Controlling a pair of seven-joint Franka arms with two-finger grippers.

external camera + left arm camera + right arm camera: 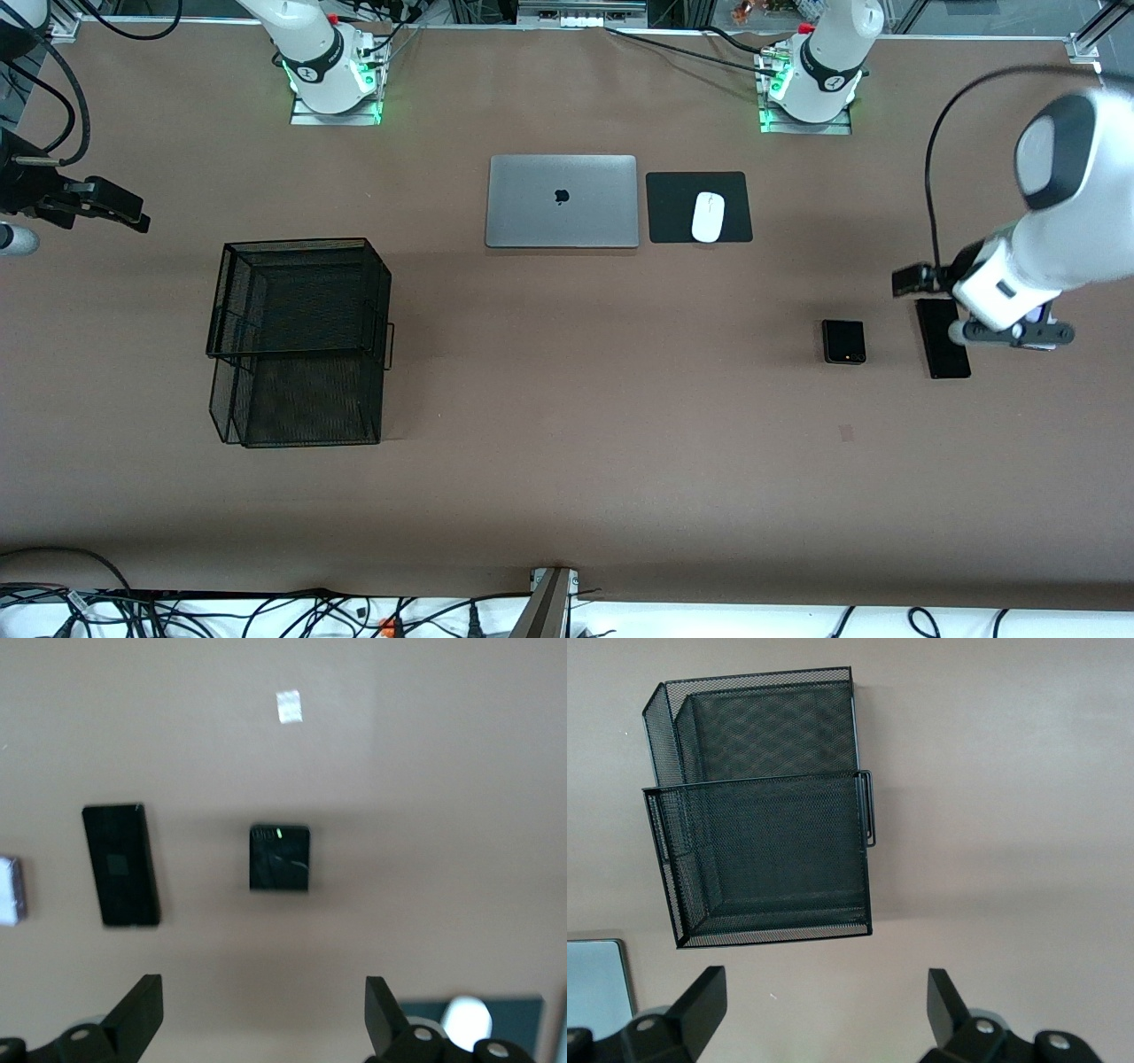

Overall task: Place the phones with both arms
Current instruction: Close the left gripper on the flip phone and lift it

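Three phones lie toward the left arm's end of the table. A small black flip phone sits beside a long black slab, which the left arm partly covers in the front view. A pale lavender phone shows only at the edge of the left wrist view. My left gripper hangs open and empty over the table by the slab. My right gripper is open and empty, up in the air at the right arm's end of the table, with the mesh tray in its view.
A black two-tier wire mesh tray stands toward the right arm's end. A shut silver laptop lies beside a black pad with a white mouse. A small white patch marks the table.
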